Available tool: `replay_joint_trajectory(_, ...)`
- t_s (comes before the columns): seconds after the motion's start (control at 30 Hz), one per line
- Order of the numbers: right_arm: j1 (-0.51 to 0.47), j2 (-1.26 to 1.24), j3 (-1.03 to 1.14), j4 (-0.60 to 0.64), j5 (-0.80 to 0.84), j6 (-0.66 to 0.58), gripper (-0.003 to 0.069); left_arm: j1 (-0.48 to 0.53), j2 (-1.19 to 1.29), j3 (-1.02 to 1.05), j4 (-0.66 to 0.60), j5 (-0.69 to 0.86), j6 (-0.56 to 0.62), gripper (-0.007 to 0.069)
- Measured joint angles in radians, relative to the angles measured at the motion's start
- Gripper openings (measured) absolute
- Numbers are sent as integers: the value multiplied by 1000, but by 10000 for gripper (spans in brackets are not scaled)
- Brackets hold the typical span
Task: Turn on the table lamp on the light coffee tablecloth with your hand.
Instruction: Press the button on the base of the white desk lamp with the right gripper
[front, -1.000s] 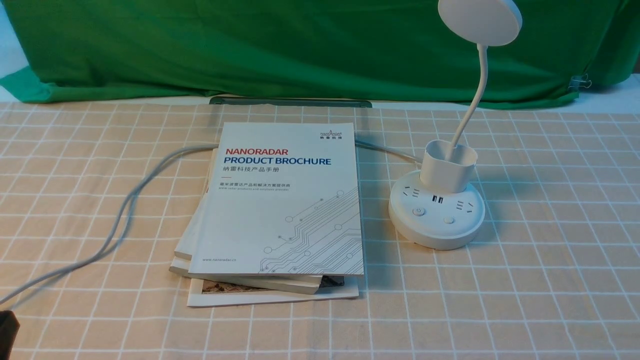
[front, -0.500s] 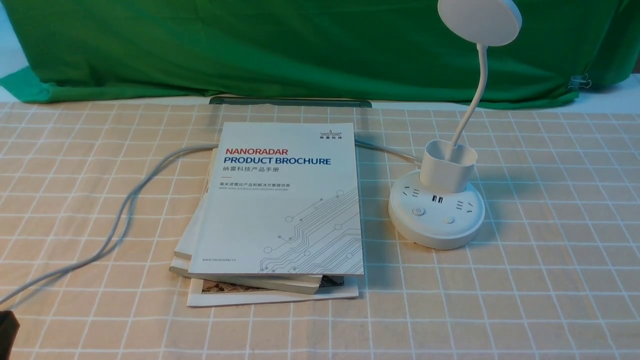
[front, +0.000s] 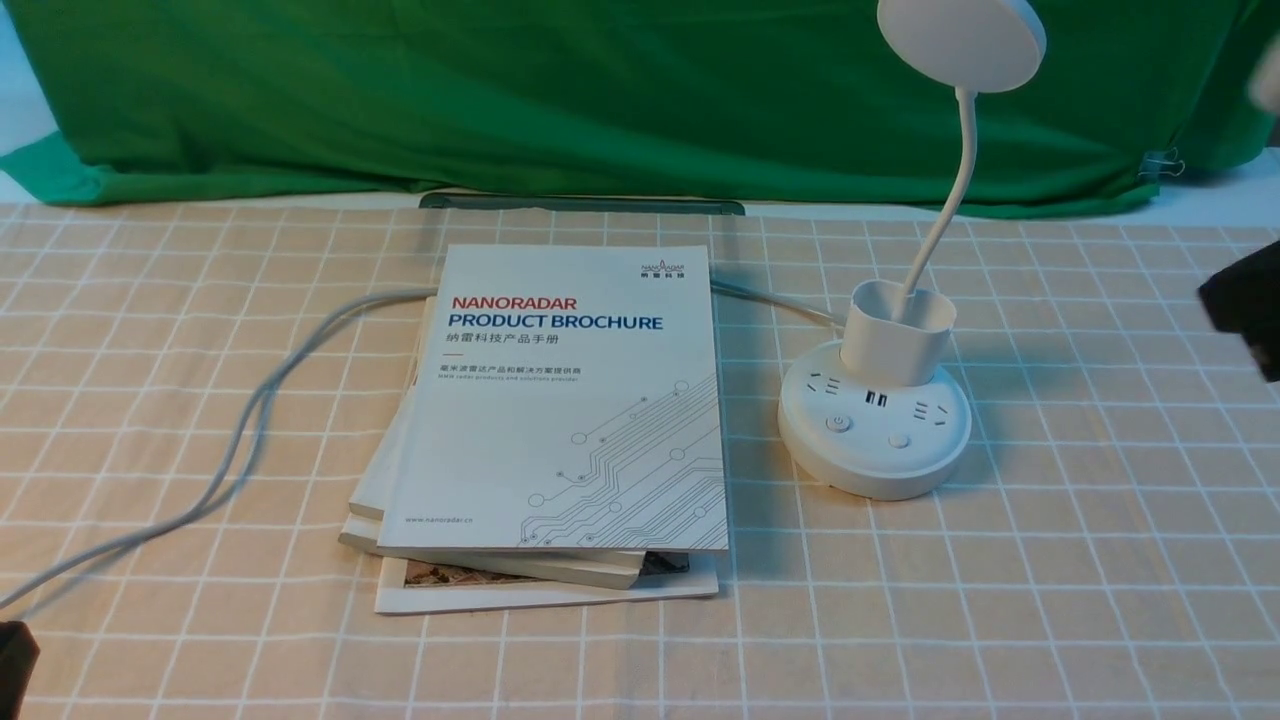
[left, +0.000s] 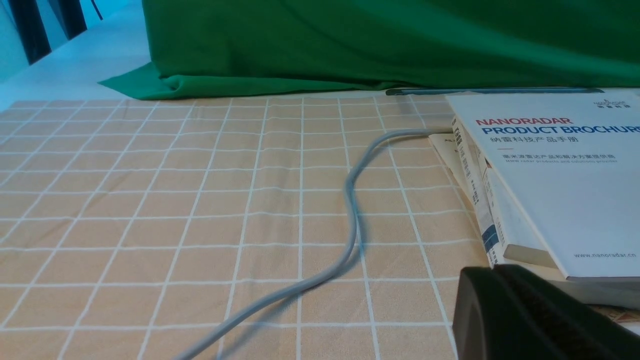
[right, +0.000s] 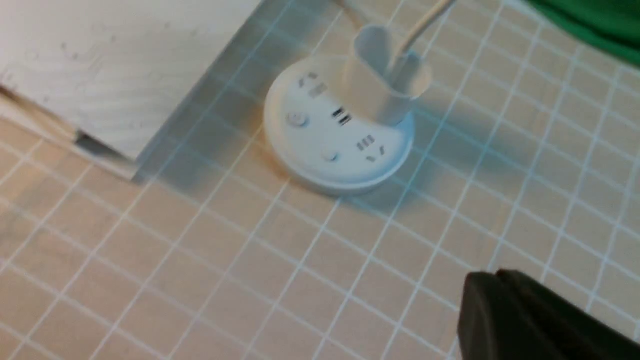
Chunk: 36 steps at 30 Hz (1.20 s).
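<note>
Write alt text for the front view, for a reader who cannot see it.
A white table lamp stands on the light coffee tablecloth, right of a stack of brochures. A grey cable trails left; the right gripper shows blurred at the right edge.

The table lamp (front: 873, 440) is all white. The light coffee tablecloth (front: 1050, 600) is tan with thin white lines making squares. At 12 o'clock is a plain green cloth (front: 600, 90). At the lamp's 9 o'clock, the booklet (front: 570, 430) is white with red and blue words and grey lines. The cable (left: 353, 210) is grey.
</note>
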Motion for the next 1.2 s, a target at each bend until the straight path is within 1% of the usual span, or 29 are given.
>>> replay_joint_trajectory(0.03,26,60,-20,-8,29,1,28,0,0,0,0,0,0,21)
replay_joint_trajectory(0.1,50,130,-36,-11,46,2,28,0,0,0,0,1,0,21)
replay_joint_trajectory(0.23,63,268,-45,-16,32,22,28,0,0,0,0,1,0,21)
replay_joint_trajectory(0.33,63,345,-45,-21,3,32,28,0,0,0,0,1,0,21)
replay_joint_trajectory(0.57,63,518,-45,-24,-143,60,28,0,0,0,0,1,0,21)
replay_joint_trajectory(0.9,63,628,-45,-25,-312,79,28,0,0,0,0,1,1,21)
replay_joint_trajectory(1.2,63,665,-45,-24,-380,79,28,0,0,0,0,1,1,21)
